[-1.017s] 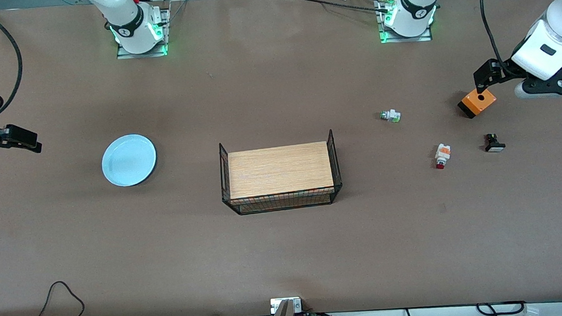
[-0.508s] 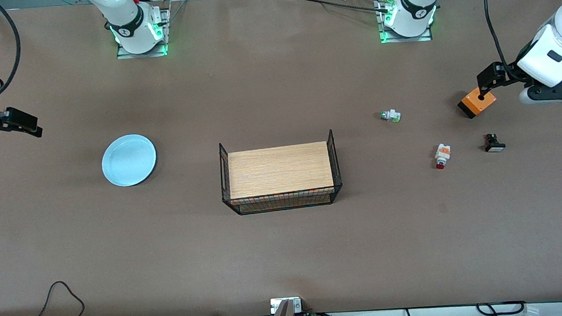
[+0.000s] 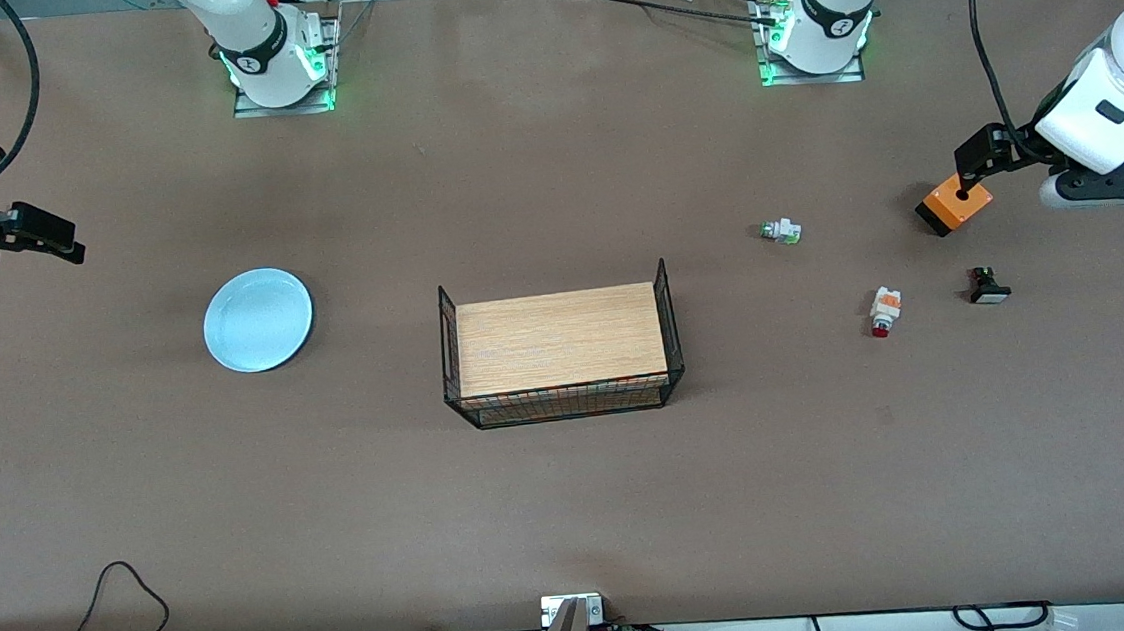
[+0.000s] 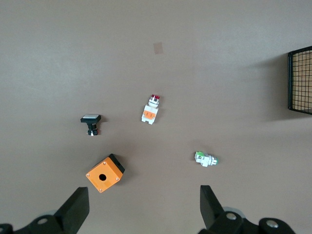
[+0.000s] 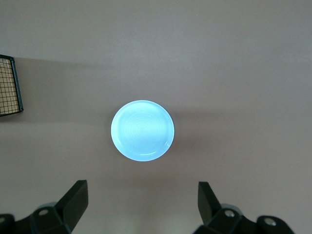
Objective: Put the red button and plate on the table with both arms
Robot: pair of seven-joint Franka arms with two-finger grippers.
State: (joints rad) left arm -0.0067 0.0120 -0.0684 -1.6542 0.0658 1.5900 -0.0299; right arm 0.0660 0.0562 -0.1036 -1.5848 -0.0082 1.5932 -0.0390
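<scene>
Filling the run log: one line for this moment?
left tool open, high over orange box | right tool open above plate | red button on table

Matte brown table (image 3: pixel 578 515); glossy plate (image 3: pixel 258 319); wire basket (image 3: pixel 561 356)

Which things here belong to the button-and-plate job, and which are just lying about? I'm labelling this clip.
Job:
red button, lying on the table
plate, on the table
left gripper, open above the small parts
right gripper, open above the plate

Lying about:
green-tipped button
black-and-white button
orange box
wire basket
</scene>
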